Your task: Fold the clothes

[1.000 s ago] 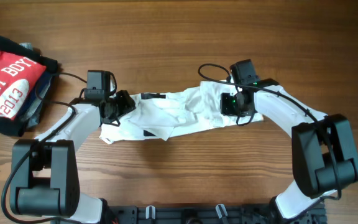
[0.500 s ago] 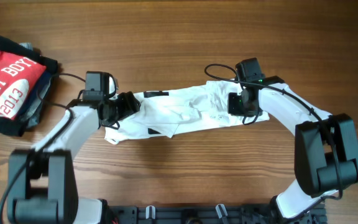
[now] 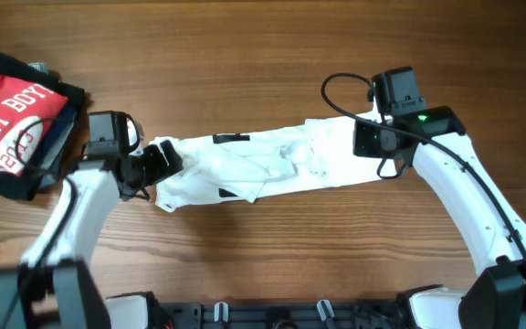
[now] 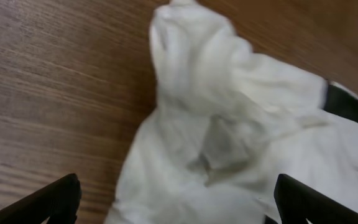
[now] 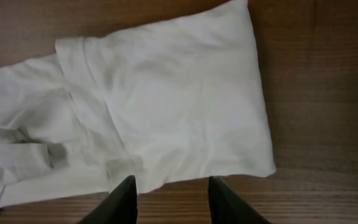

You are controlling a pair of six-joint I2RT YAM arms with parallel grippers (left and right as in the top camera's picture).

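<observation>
The red shirt (image 3: 12, 114) is sitting far left. The left gripper (image 4: 178, 183) is hanging with fingers spread wide, empty, over the bunched end of the T-shirt (image 3: 272, 164), which is lying as a crumpled strip mid-table. The right gripper (image 5: 173, 185) is hovering at its flatter end, fingers parted, grasping nothing. Pinching the bunch may catch several layers, and the fold would trap the wrinkles.

text: "NEY BOY" | white letters | on: red shirt (image 3: 3, 108) | number beneath: partly hidden
</observation>
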